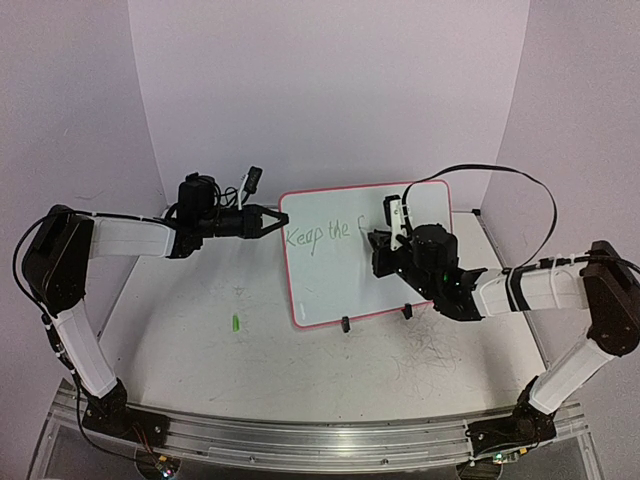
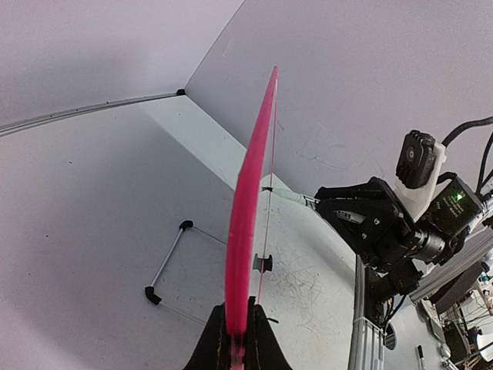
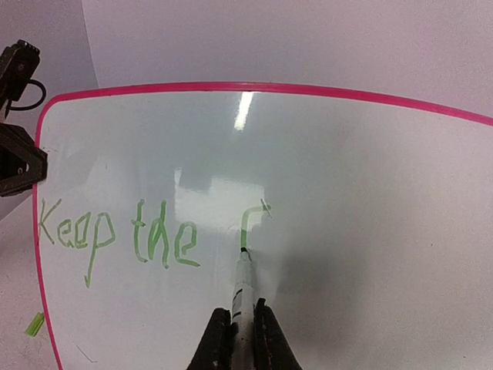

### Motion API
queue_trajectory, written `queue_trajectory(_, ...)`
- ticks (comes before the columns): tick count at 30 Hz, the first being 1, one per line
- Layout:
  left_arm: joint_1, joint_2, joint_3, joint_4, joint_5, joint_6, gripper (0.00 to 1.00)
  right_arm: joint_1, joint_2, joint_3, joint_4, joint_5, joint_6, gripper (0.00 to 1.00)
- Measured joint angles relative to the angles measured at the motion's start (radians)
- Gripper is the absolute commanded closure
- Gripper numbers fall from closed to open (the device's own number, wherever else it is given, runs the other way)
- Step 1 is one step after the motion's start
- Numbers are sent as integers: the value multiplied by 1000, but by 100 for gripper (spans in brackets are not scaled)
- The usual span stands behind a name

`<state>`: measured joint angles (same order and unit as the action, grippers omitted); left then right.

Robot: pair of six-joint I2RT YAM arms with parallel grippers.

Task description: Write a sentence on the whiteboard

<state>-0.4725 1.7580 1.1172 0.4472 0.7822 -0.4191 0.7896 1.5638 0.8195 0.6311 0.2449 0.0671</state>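
- Left end effector point(image 1: 272, 222) is clamped on the left edge of the whiteboard point(image 1: 345, 285).
- Right end effector point(image 3: 240, 327) grips a marker point(image 3: 243, 281), its tip touching the sentence point(image 3: 115, 231), which reads "Keep the f".

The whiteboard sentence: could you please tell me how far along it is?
Done: "Keep the" stands in green on the whiteboard. In hand: the marker, in the shut right gripper, touches the third word's first letter, while the left gripper clamps the board's edge. Left: the rest of that word and whatever follows.
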Motion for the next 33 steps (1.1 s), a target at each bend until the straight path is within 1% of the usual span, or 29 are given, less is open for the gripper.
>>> queue_trajectory(11, -1, -2, 0, -1, 1, 2, 100, 44, -17, -29, -68, -11, 20, 100)
queue_trajectory(15, -3, -7, 0, -1, 0, 4, 100, 44, -49, -29, -102, -40, 28, 100)
queue_trajectory(20, -3, -8, 0, -1, 0, 4, 100, 24, -95, -25, -88, -56, 31, 100)
queue_trajectory(33, -3, -8, 0, -1, 0, 5, 100, 1, -34, 24, -55, -56, 14, 100)
